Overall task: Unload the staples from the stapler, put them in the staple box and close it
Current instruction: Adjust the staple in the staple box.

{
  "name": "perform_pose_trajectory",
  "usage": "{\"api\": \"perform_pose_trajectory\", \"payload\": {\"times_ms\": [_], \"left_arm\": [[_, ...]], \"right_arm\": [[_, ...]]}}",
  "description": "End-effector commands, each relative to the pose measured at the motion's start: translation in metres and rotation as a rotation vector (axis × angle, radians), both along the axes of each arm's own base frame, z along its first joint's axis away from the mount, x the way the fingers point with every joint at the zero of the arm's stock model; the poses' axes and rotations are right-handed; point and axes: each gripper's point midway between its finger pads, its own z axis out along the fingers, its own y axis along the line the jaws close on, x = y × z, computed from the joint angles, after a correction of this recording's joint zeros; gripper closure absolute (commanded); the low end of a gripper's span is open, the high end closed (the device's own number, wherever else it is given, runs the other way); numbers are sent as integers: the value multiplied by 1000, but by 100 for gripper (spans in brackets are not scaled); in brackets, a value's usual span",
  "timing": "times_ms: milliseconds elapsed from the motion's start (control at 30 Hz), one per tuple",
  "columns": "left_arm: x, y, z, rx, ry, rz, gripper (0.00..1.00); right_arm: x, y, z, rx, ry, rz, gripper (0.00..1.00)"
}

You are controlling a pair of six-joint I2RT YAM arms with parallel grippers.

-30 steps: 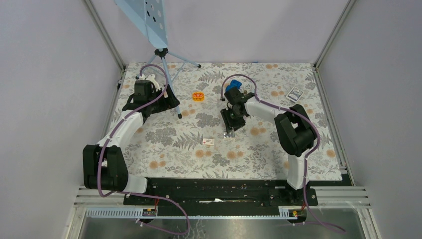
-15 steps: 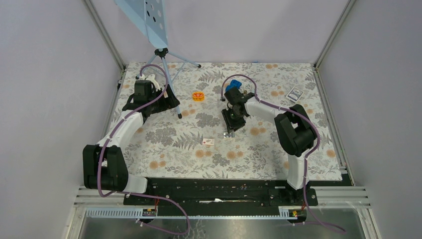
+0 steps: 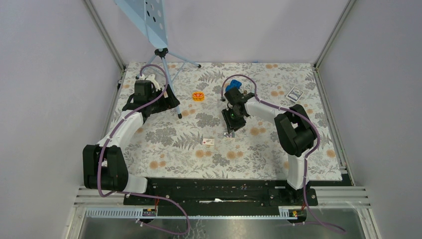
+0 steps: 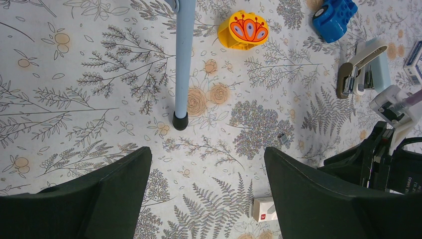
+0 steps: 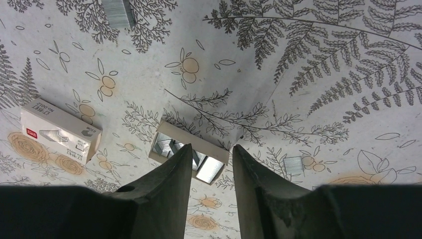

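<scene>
Narrowed a touch since a second ago, my right pincer point(image 5: 211, 149) hangs part-spread over the small open tray point(image 5: 169, 130), pinching nothing.
Staples point(image 5: 293, 165) lie loose on the cloth point(image 5: 149, 74) just beside its right finger, with a second strip point(image 5: 118, 12) farther off. With the stapler point(image 4: 363, 69) hinged open, I judge unloading mostly done. My left pincer point(image 4: 206, 152) sits spread wide, parked clear.
</scene>
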Motion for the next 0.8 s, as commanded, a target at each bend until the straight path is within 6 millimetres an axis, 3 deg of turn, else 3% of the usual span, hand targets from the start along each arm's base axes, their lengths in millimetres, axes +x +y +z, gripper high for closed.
{"api": "perform_pose_trajectory", "payload": {"times_ms": [0,233,767], "left_arm": [[7,-2,13,-15,-59,-4,12],[7,-3,14,-17,-61,-7,12],[7,-3,14,-17,-60,-6,12]], "right_arm": [[1,1,20,6,-48,7,57],[2,6,28,34,-57,8,50],[-6,7,5,6,9,19,48]]}}
